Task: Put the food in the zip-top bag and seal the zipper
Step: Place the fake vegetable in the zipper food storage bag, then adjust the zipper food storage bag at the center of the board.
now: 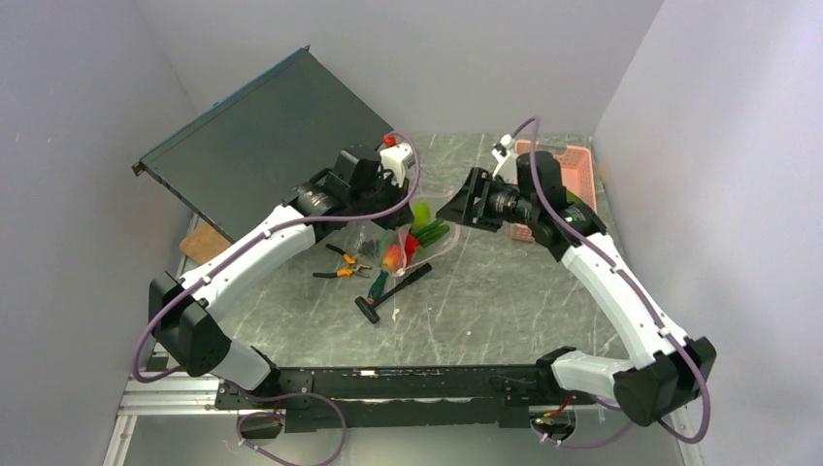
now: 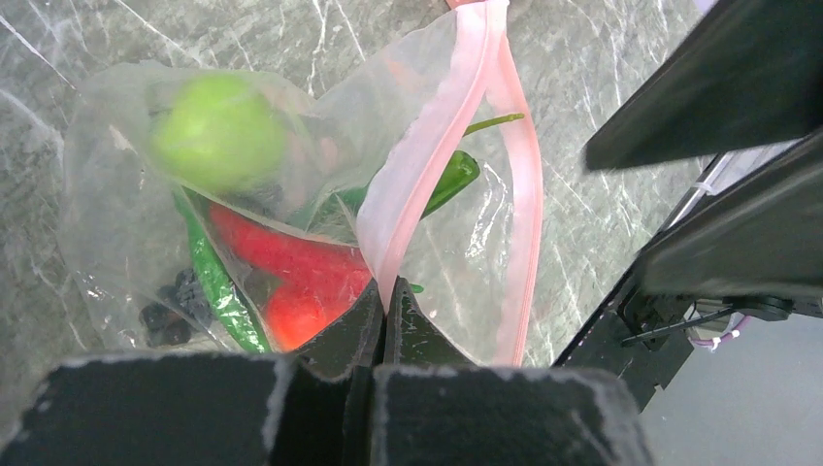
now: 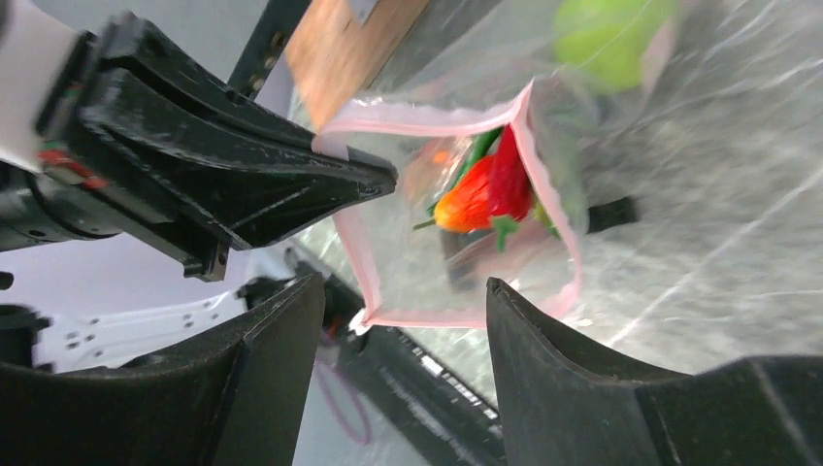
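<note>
The zip-top bag hangs open just above the table, between both arms. My left gripper is shut on one side of the pink zipper and holds that edge up. Inside the bag lie a green apple, a red chili, a cucumber and dark grapes. My right gripper is open, and the lower corner of the zipper lies just beyond its fingertips, untouched. The chili and orange mango show through the open mouth.
Orange-handled pliers lie on the table left of the bag, a green-handled screwdriver and a black tool in front of it. A pink basket stands behind the right arm. A dark panel leans at the back left.
</note>
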Action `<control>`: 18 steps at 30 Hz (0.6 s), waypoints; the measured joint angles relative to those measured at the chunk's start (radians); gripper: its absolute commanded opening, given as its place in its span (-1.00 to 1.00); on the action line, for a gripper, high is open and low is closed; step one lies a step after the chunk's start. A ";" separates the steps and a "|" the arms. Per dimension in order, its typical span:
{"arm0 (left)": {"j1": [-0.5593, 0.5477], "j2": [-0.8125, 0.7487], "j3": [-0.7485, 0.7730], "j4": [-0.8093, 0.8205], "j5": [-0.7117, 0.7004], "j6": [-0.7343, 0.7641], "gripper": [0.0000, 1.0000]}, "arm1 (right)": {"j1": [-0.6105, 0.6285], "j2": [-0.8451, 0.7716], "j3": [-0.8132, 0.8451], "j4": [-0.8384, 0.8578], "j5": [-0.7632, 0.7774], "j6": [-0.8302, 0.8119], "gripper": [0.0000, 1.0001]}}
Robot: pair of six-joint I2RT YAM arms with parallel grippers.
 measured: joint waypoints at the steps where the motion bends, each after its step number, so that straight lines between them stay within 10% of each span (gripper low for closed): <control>1: 0.000 0.000 0.000 0.000 -0.001 0.000 -1.00 | 0.000 -0.011 0.026 -0.029 0.040 -0.029 0.27; 18: 0.000 -0.003 0.000 -0.005 -0.015 0.002 -1.00 | 0.068 0.001 0.009 -0.011 0.324 -0.268 0.01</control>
